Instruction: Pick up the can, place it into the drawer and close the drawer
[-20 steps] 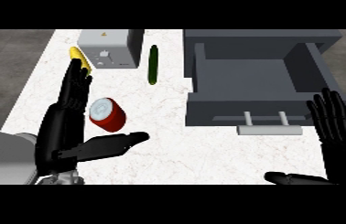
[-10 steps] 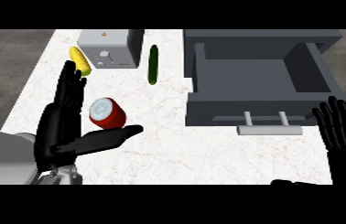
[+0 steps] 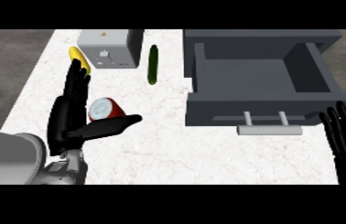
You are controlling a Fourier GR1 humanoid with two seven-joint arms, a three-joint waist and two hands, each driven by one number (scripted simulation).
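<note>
Presently: can, red, standing on the counter inside the left hand's span, fingers straight behind, thumb under it, spread to enclose, not yet clasping. Drawer open to receive. Right hand resting spread at the right edge.

Can left of drawer, beside cucumber.

The left hand is held open (thumb spread sideways); the right hand is rested upright at the edge.
</note>
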